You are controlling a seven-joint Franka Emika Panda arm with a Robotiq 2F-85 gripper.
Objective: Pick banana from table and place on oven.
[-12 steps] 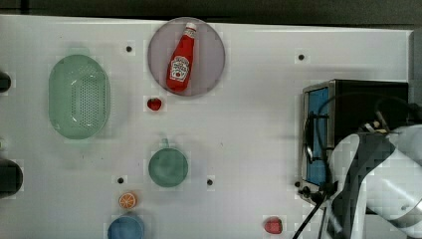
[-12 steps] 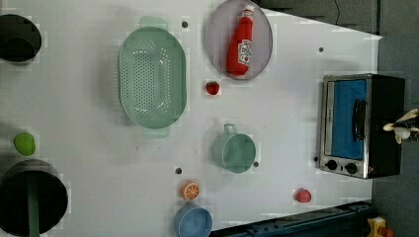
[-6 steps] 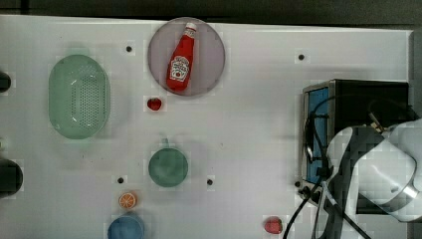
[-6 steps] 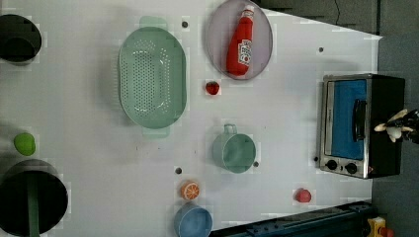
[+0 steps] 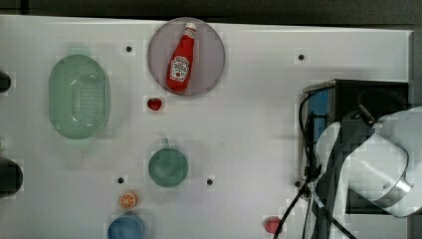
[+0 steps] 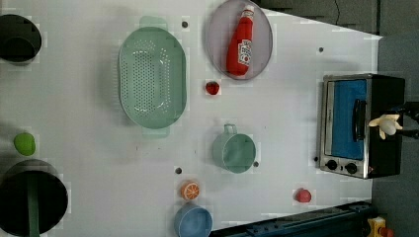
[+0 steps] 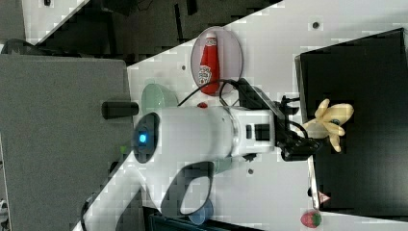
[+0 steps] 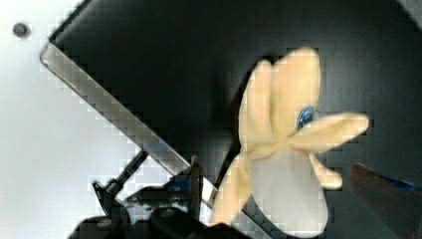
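Observation:
My gripper (image 7: 310, 137) is letting go of the banana (image 7: 332, 122), a pale yellow toy with splayed peel strips. It is just above the black top of the oven (image 7: 365, 72). In the wrist view the banana (image 8: 288, 164) is between the fingers, over the dark oven top (image 8: 164, 64) and near its silver front edge. The left view shows the banana (image 6: 386, 124) over the oven (image 6: 346, 118), right of the door handle. In the top view my white arm (image 5: 368, 164) covers much of the oven (image 5: 378, 92), which stands on the white table (image 5: 259, 124).
A ketchup bottle (image 5: 180, 59) lies on a grey plate (image 5: 209, 45). On the table are a green colander (image 5: 78, 97), a teal cup (image 5: 168, 167), an orange slice (image 5: 127, 200), a blue bowl (image 5: 125, 228) and two small red fruits (image 5: 154, 104) (image 5: 271, 225). Black pots (image 6: 30, 202) stand at the left view's left.
The arm has swung further over the oven in the top view. In the left view the banana has moved left, from past the oven's right edge to over its top.

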